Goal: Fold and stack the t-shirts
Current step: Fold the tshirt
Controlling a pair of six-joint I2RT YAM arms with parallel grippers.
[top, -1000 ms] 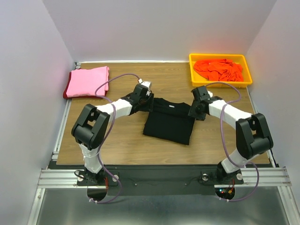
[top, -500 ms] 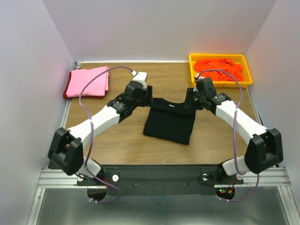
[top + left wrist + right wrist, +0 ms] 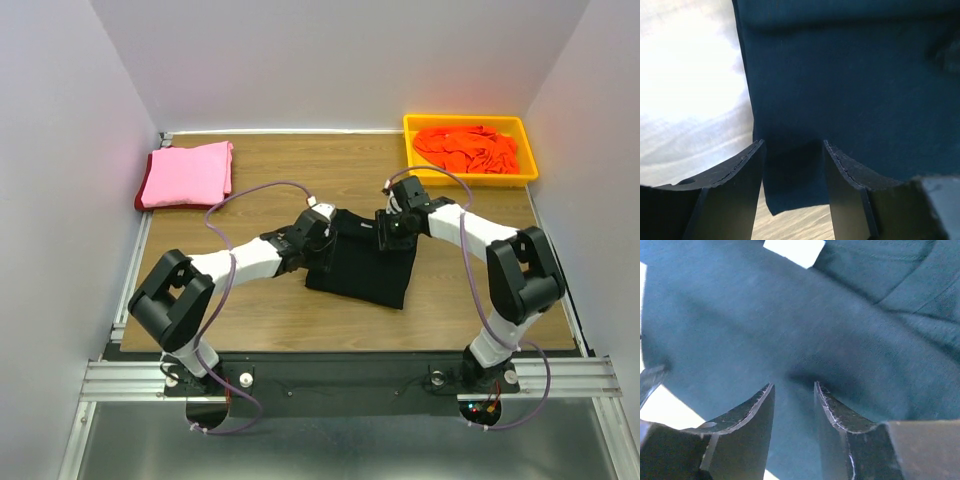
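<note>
**Item: black shirt** [image 3: 362,268]. It lies part-folded and flat in the middle of the table [image 3: 270,322].

**My left claw** [image 3: 318,226]: set at the shirt's left edge, toward the near corner.

**My right claw** [image 3: 392,224]: set at the collar end.

**Both claws:** released, grasping nothing. Cloth shows through each gap. I cannot tell whether the tips touch it.

**Purpose, as I judge it:** to straighten the shirt.

**Pink shirt** [image 3: 188,172]: folded at back left, where the stack goes.

**Orange shirt** [image 3: 467,148]: crumpled in the yellow tray [image 3: 465,120], waiting.
</note>
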